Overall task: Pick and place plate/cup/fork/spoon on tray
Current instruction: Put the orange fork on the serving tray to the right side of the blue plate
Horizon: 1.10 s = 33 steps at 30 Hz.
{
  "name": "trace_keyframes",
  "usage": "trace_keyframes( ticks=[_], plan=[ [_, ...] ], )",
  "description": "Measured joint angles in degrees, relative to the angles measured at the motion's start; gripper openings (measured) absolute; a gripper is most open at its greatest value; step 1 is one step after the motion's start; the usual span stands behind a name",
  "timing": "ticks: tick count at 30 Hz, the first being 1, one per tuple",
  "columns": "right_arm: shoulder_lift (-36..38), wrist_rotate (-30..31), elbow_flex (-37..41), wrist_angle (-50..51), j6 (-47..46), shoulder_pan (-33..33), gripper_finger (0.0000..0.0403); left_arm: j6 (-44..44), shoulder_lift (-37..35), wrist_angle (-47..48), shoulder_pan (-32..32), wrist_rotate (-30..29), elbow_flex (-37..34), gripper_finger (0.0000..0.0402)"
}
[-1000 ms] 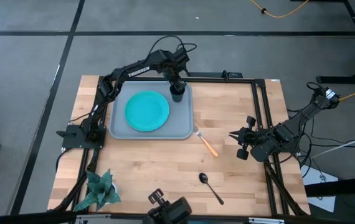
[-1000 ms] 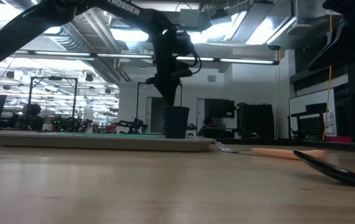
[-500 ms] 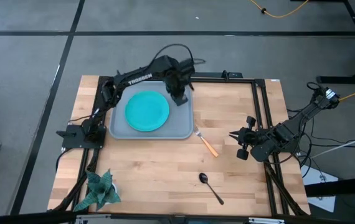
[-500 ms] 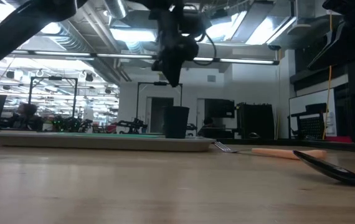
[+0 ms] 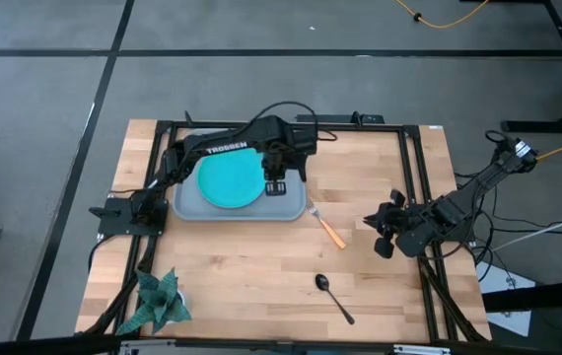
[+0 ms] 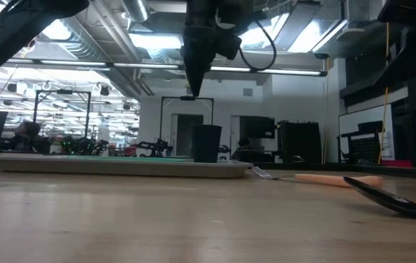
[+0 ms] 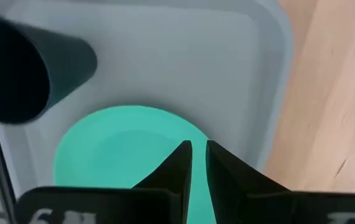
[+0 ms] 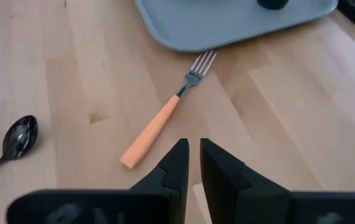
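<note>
Your cup (image 6: 206, 143) now stands upright on the tray (image 5: 187, 205), in the far corner on the right-arm side, with nothing gripping it. A second ago the left end effector (image 5: 273, 183) was right down on it; it has since lifted clear and swung over the near part of the tray beside the plate (image 5: 230, 177), its fingers (image 7: 176, 163) drawn nearly together on nothing. You can take that as the cup placed: plate and cup are both on the tray, fork and spoon are not.

The fork (image 5: 326, 226) lies flat on the table just off the tray's near right corner. Its long axis runs diagonally, the silver tines pointing up toward that corner and almost touching the rim, the orange handle trailing away toward the right arm. The spoon (image 5: 333, 297) lies farther toward the near edge of the table, well apart from the fork, on a similar diagonal, bowl nearest the tray.

Your right end effector (image 8: 190, 163) waits at the table's right side, fingers almost closed and empty, looking along the fork.
</note>
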<state>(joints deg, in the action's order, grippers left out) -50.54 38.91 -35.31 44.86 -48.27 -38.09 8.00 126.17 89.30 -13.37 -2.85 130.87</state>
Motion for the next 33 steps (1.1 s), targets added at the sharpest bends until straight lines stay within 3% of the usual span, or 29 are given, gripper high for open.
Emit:
trace_keyframes(
  ticks=[13,21,33],
  plan=[
    [-6.2,-1.3,0.0,-0.5,-8.7,0.0,0.0046,1.4,0.0,-2.8,-0.9,-0.1,0.0,0.0041],
    [-9.8,-1.5,0.0,0.0,-8.2,0.0,0.0046,1.8,0.0,-1.3,-0.8,-0.9,0.0,0.0041],
    [-7.5,2.6,0.0,0.1,-2.2,2.5,0.0046,-1.9,0.1,-6.8,-0.5,-2.6,-3.3,0.0041]
  ],
)
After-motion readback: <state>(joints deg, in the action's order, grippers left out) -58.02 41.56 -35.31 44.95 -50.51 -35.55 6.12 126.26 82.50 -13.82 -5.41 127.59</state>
